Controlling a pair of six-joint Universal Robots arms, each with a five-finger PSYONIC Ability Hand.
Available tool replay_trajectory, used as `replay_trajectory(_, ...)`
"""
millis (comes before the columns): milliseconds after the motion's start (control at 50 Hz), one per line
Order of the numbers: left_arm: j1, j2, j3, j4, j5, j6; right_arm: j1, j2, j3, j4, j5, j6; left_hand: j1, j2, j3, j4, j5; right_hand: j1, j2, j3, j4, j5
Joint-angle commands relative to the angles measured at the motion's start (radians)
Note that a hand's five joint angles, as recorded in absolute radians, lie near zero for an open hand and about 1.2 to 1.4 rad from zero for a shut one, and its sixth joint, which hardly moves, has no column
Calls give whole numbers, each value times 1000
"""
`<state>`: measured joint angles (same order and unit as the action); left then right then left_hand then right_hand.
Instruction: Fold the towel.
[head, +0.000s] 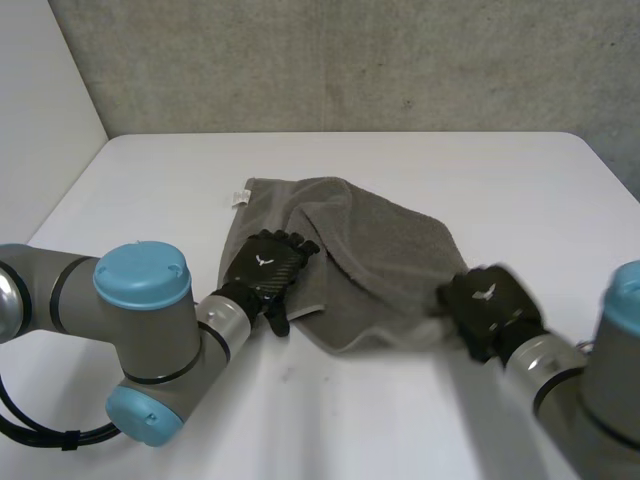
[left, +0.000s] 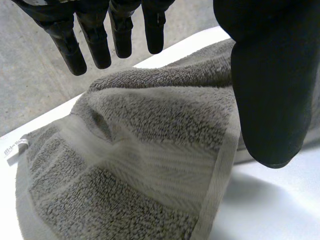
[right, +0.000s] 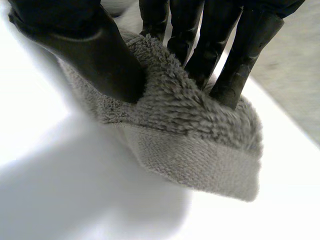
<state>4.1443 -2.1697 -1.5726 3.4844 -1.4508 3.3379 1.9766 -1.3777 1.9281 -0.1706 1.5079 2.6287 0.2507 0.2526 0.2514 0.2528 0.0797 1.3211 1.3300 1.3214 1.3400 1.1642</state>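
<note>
A grey towel (head: 360, 255) lies crumpled in the middle of the white table (head: 400, 420), with a small white label (head: 239, 197) at its far left corner. My left hand (head: 268, 270) rests over the towel's near left part with its fingers (left: 95, 37) straight and its thumb (left: 270, 90) apart from them, holding nothing. My right hand (head: 487, 308) is at the towel's near right corner. In the right wrist view its thumb (right: 90, 45) and fingers (right: 235, 55) pinch a thick fold of the towel (right: 200, 145) between them.
A grey wall (head: 350, 60) rises behind the table's far edge. Bare tabletop lies on all sides of the towel, widest along the near edge between my two arms.
</note>
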Motion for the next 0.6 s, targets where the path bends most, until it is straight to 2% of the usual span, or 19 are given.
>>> replay_trajectory(20, -10, -13, 13, 19, -5, 0, -139, -96, -6, 11, -84, -22, 45, 43, 44, 43, 41, 75, 66, 75, 56, 58)
replay_trajectory(140, -12, -48, 35, 25, -10, -1, -248, -107, -21, 59, -170, -27, 153, 151, 153, 151, 150, 75, 66, 75, 56, 58)
replay_trajectory(180, -13, -58, 42, 28, -8, -3, -294, -109, -29, 117, -230, -30, 183, 181, 182, 181, 179, 75, 66, 75, 56, 58)
replay_trajectory(360, -27, -99, 54, 50, -10, -8, -326, -109, -54, 140, -245, -27, 195, 193, 194, 193, 191, 75, 66, 75, 56, 58)
replay_trajectory(600, -102, -81, 60, 50, -11, -14, -344, -135, -67, 141, -245, -16, 192, 190, 191, 190, 188, 75, 66, 75, 56, 58)
